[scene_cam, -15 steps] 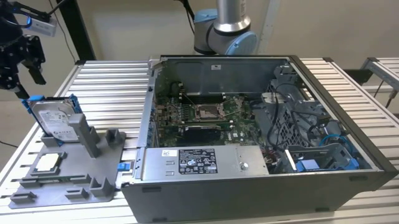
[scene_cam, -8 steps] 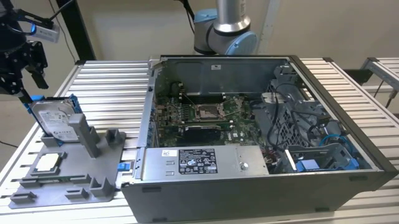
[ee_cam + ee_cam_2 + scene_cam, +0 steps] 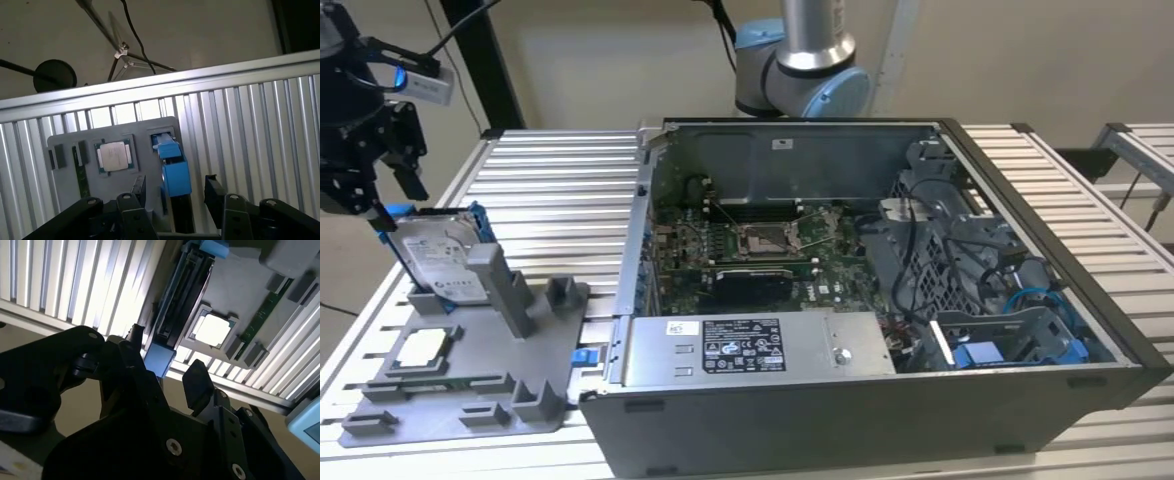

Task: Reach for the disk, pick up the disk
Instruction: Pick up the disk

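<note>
Here's the gripper (image 3: pixel 376 195), black and hanging at the exterior view's left, right over the left side of the table (image 3: pixel 547 180). Just beneath it stands the disk (image 3: pixel 438 255), upright on its edge in a grey holder (image 3: pixel 500 285), its white label facing the exterior camera and the blue bracket running up its sides. In the first wrist view the fingers (image 3: pixel 214 192) are spread wide, one on each side of the disk (image 3: pixel 176 176), which is seen edge-on here with the blue bracket on top. The second wrist view gives the same story: the fingers (image 3: pixel 197 382) are apart and the disk's (image 3: pixel 180 300) blue end piece sits in the gap. Nothing is pinched, and whether either finger is brushing the bracket I can't tell. On the flat grey plate beside the disk lies a small square silver chip (image 3: pixel 424 348), bright in both wrist views (image 3: pixel 114 155) (image 3: pixel 212 330), with a narrow green circuit strip (image 3: pixel 265 305) just past it. Filling the middle of the table is the open computer case (image 3: pixel 881 300), motherboard exposed, well apart from the gripper.
</note>
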You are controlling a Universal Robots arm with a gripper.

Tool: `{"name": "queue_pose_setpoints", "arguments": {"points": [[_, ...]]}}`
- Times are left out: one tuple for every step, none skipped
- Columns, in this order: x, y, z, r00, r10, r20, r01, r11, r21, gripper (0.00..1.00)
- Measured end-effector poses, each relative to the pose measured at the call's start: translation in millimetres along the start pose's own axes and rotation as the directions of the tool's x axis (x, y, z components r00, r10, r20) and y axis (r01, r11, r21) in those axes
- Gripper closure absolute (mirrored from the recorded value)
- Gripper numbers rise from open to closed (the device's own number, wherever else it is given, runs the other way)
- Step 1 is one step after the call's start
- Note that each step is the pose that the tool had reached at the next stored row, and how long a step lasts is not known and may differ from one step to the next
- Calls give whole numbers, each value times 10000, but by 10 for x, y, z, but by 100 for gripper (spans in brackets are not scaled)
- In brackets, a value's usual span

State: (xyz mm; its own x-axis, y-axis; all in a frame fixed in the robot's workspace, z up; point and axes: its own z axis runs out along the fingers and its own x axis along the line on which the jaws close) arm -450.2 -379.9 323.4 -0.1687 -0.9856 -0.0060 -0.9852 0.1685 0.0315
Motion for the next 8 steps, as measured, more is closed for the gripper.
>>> {"name": "queue_pose_setpoints", "arguments": {"points": [[1,2,19,10000,-18,3,18,10000,1,0],[1,5,37,10000,-41,4,41,10000,0,0],[2,8,55,10000,-72,3,72,10000,-2,0],[3,9,73,9999,-125,3,125,9999,-2,0],[3,11,90,9998,-197,1,197,9998,-3,0],[3,11,106,9996,-281,-2,281,9996,-3,0],[4,12,121,9992,-389,-5,389,9992,-4,0],[4,12,135,9988,-499,-9,499,9988,-5,0]]}}
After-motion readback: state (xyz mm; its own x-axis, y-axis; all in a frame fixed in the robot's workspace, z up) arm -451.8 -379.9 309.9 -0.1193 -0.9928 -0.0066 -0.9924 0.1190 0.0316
